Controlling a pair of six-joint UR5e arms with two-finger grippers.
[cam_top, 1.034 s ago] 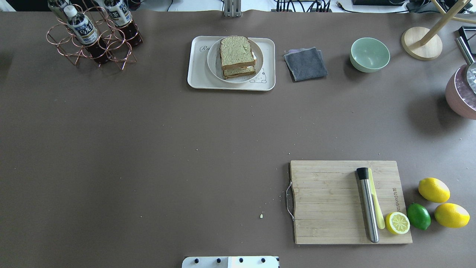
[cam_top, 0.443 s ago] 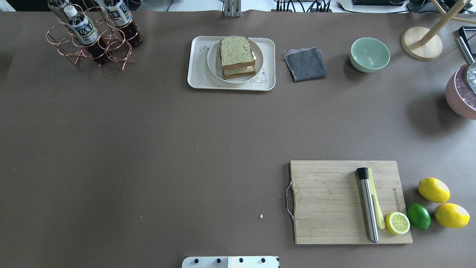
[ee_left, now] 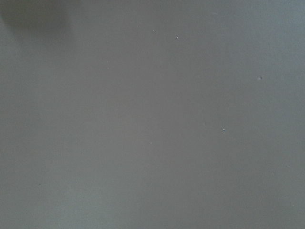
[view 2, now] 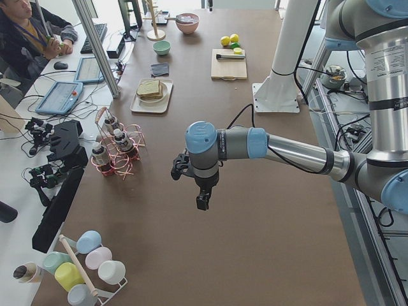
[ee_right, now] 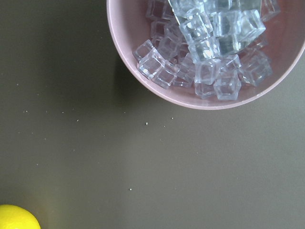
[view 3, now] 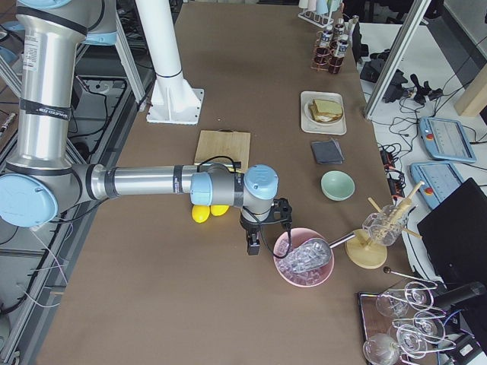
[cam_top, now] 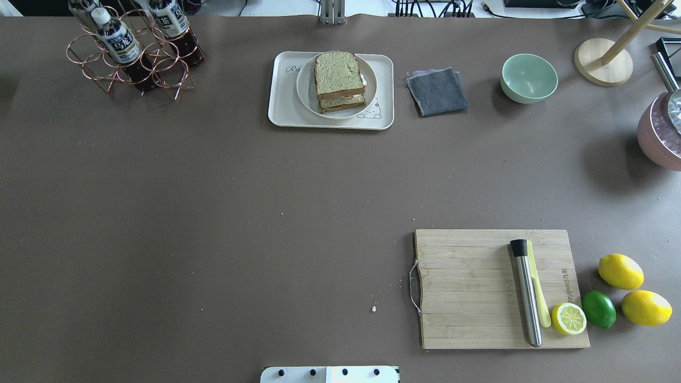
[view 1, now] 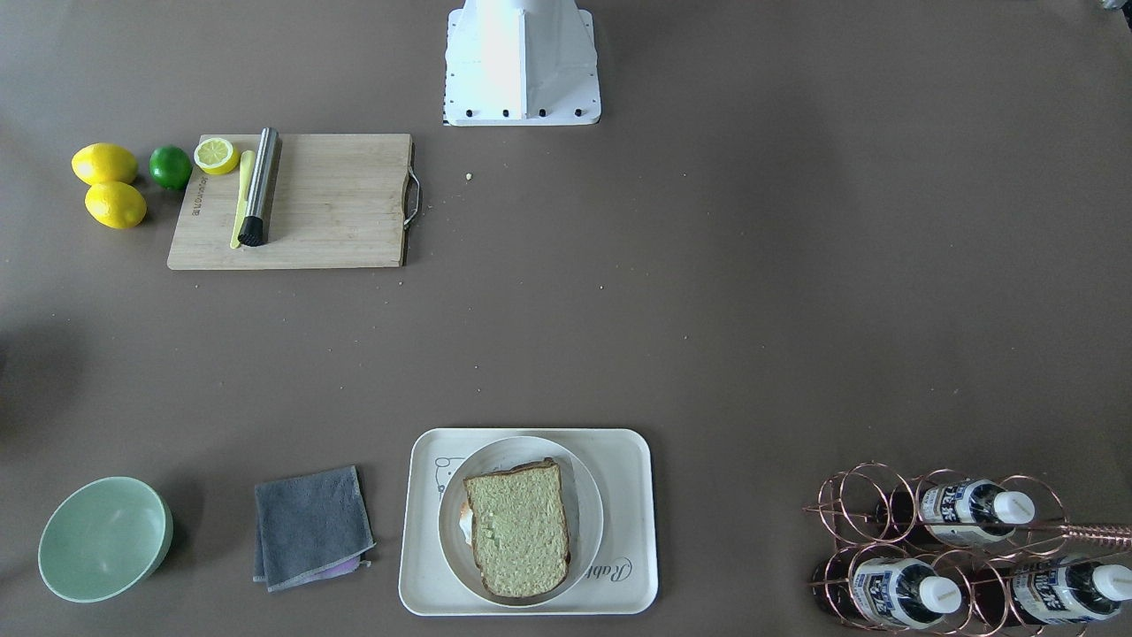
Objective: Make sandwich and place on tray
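Brown table [cam_top: 213,213]: tray [cam_top: 282,103] seemingly lettered "Rabbit"; left tool [view 2: 201,203], right tool [view 3: 255,245] grip unclear.

A metal rod [cam_top: 526,292] and half a lemon [cam_top: 569,318] lie on a cutting board [cam_top: 468,290]. A grey cloth [cam_top: 437,91] sits near a green bowl [cam_top: 529,78].

A: The surface [cam_top: 213,213] looks matt brown and smooth, like paper. And the tray [cam_top: 279,109]?
B: Smooth cream plastic with a faint sheen; the plate [cam_top: 304,88] on it is glossier white. The sandwich [cam_top: 338,74] bread looks porous, with a dull crust.
A: The cloth [cam_top: 437,91]?
B: Grey, napped, soft fabric. The cutting board [cam_top: 468,287] is striped pale wood, matt, and the rod [cam_top: 528,298] on it is brushed metal with a black tip.
A: The rack [cam_top: 127,72]?
B: Shiny copper-coloured wire.
A: And the pink bowl [ee_right: 121,28]?
B: Smooth, fairly matt, holding clear glossy ice cubes [ee_right: 209,47].
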